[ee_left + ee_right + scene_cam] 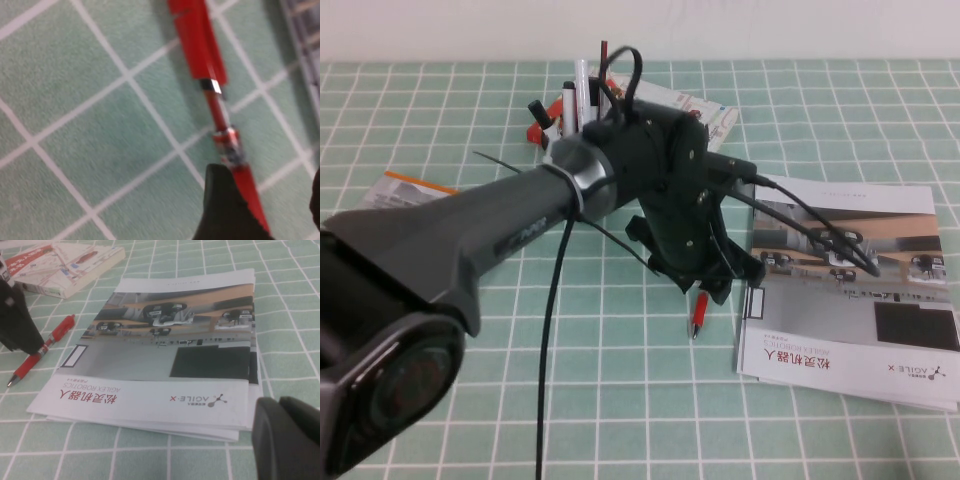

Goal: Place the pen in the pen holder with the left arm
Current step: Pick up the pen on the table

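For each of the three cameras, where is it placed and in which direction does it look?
High view: raised behind the robot, looking down; left arm and left pincer over the pen.
Left wrist view: close above the pen; one fingertip shows.
Right wrist view: low, across the brochure; right pincer at the edge.
All three share the pen.

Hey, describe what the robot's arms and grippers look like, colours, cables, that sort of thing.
The left arm is bulky, dark grey to black, with faint lettering on its side. A thin black cable trails from it. The left gripper, over the pen, is black. Of the right gripper, beside the booklet, only rounded black finger ends show.
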